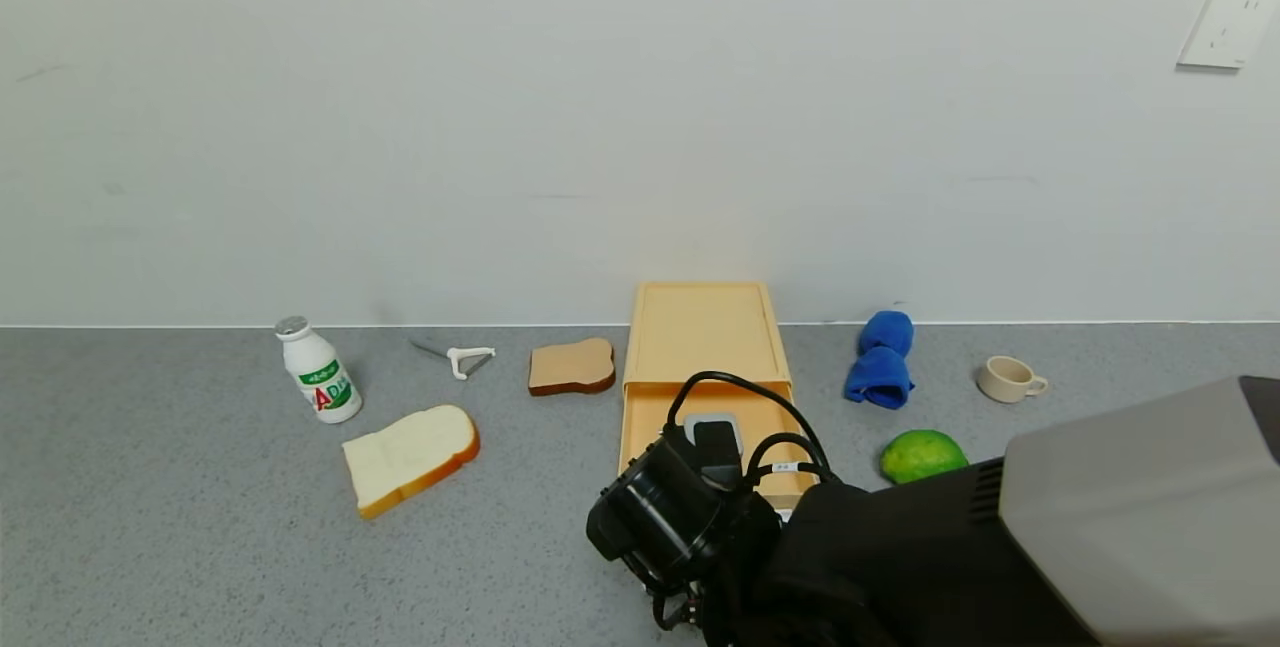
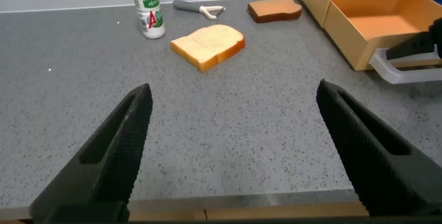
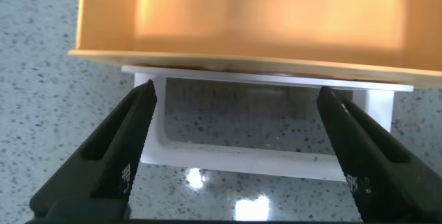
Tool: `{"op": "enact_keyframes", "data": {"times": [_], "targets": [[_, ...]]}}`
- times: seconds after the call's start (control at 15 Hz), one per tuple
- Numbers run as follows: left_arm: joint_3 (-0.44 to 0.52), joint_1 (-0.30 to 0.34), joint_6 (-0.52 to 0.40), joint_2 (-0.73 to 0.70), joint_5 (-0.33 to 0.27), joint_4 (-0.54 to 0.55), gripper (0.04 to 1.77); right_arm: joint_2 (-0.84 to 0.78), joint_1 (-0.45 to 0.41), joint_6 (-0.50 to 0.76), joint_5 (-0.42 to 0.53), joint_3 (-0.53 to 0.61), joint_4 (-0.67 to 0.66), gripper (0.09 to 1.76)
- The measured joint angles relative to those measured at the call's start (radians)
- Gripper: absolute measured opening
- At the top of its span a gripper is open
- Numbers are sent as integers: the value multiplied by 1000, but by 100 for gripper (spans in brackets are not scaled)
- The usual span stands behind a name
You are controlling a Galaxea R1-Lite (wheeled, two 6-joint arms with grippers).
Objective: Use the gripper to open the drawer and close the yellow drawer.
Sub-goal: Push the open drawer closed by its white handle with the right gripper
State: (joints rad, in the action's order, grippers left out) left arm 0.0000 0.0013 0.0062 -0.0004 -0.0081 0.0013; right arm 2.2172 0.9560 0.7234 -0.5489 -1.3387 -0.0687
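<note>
The pale yellow drawer box (image 1: 704, 325) stands against the back wall, its drawer (image 1: 660, 419) pulled partly out toward me. It also shows in the left wrist view (image 2: 376, 23). In the right wrist view the white loop handle (image 3: 242, 159) juts from the drawer front (image 3: 242, 16). My right gripper (image 3: 236, 94) is open and hangs over the handle, one finger near each end, gripping nothing. In the head view the right wrist (image 1: 690, 507) hides the handle. My left gripper (image 2: 233, 89) is open and empty, well above bare table near the front edge.
Left of the drawer are a brown toast slice (image 1: 571, 366), a white peeler (image 1: 462, 359), a milk bottle (image 1: 318, 370) and a pale bread slice (image 1: 410, 457). To its right are a blue cloth (image 1: 882, 362), a cream cup (image 1: 1008, 379) and a green fruit (image 1: 922, 455).
</note>
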Motion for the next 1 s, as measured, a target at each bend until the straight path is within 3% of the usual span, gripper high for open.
{"op": "enact_keyframes", "data": {"times": [1.0], "targets": [[0, 0, 0, 0, 0, 0, 172, 70, 6, 6, -51, -118, -36, 171]]}}
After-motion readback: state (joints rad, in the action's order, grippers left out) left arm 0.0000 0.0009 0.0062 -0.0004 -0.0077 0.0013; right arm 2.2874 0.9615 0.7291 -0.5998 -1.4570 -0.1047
